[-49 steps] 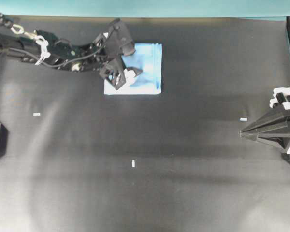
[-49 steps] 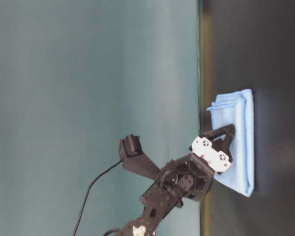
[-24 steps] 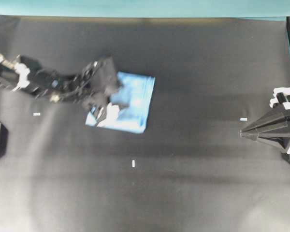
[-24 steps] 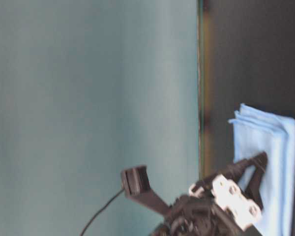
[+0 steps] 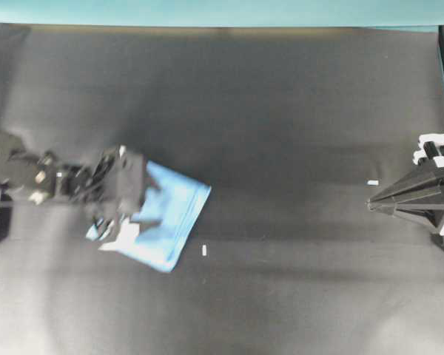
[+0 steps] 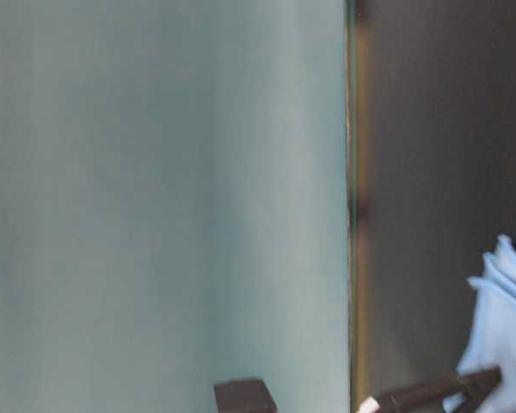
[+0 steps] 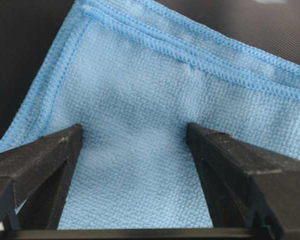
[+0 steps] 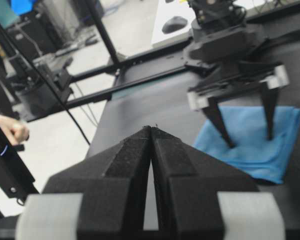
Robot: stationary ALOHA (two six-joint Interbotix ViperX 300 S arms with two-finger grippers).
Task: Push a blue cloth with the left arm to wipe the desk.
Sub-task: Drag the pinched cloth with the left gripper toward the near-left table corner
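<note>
Folded blue cloth [image 5: 166,222] lies skewed on black desk [image 5: 296,133].

The desk [image 5: 296,133] carries the blue cloth [image 5: 166,222] and tape marks [image 5: 204,251].
</note>
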